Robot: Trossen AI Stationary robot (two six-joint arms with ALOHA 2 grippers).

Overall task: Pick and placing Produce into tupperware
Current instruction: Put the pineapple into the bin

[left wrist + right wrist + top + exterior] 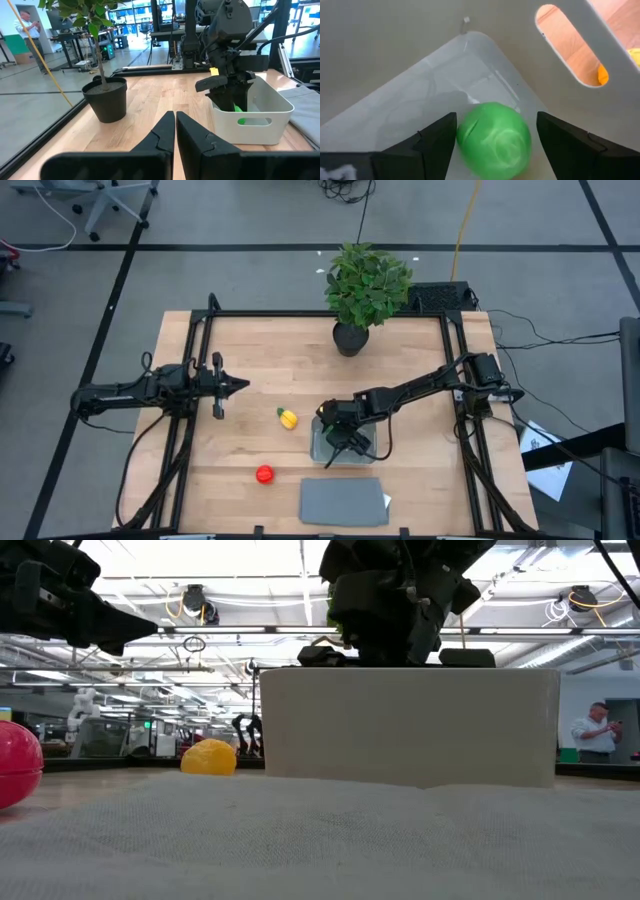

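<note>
The grey cloth (343, 501) lies nearest the camera in the low view, filling the bottom of that frame; from above it sits at the lower centre of the desk (280, 360), just below the tupperware (325, 445). No writing can be read on any of the things.

The tupperware stands right of centre on the desk, a pale tub with slot handles in its walls. The right gripper (492, 137) reaches down inside it, fingers (437, 140) spread wide on either side of the round green produce (494, 140), which rests on the tub's floor near a corner; the fingers stand just beside the fruit, and contact cannot be told. In the left wrist view the green shows through the tub's handle slot, lower right of the frame.

The yellow produce (288, 418) lies on the bare wood just left of the tub, at mid-frame from above. The red produce (264, 474) lies lower, near the front edge and left of the cloth. Open wood stretches between these and the left gripper (236, 386), which hangs at the left of the desk with its fingers pressed together. A potted plant (366, 285) stands at the far edge, upper centre.
</note>
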